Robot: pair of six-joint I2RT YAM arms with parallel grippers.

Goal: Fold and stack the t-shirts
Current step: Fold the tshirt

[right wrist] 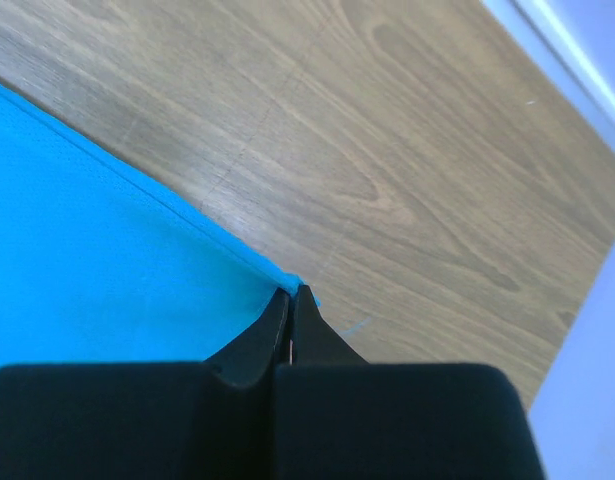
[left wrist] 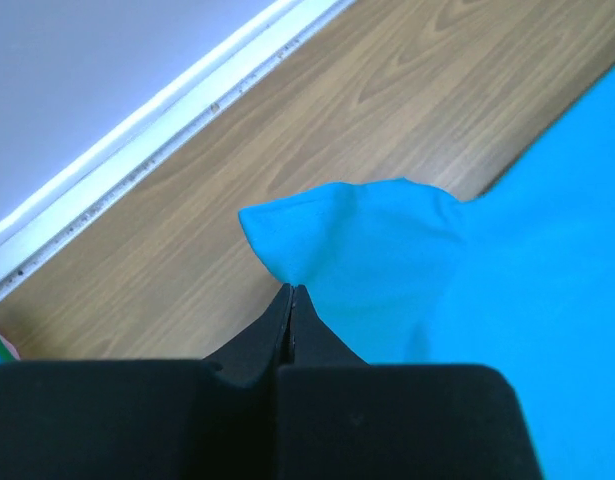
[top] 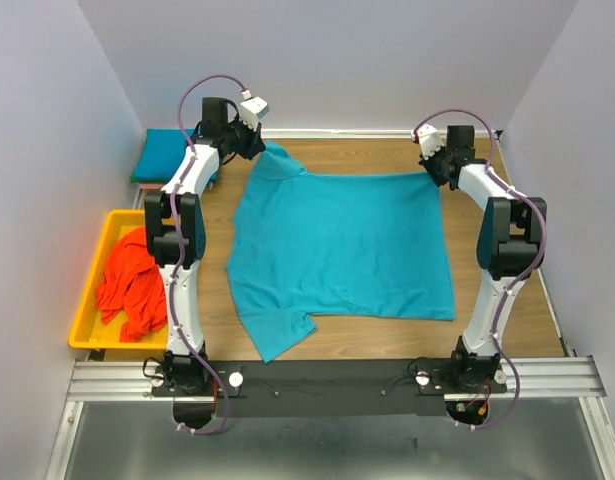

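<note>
A teal-blue t-shirt (top: pixel 342 250) lies spread flat on the wooden table. My left gripper (top: pixel 255 146) is shut on its far left corner, which bunches up above the fingertips in the left wrist view (left wrist: pixel 357 235). My right gripper (top: pixel 434 172) is shut on the shirt's far right corner, at the hem edge in the right wrist view (right wrist: pixel 107 250). An orange-red t-shirt (top: pixel 132 285) lies crumpled in the yellow tray (top: pixel 95 262) at the left. A folded teal-blue t-shirt (top: pixel 159 155) lies at the far left corner.
White walls close in the table at the back and both sides; a white baseboard (left wrist: pixel 137 125) runs along the far edge. The metal mounting rail (top: pixel 327 378) spans the near edge. Bare wood (right wrist: pixel 407 170) shows past the shirt's far edge.
</note>
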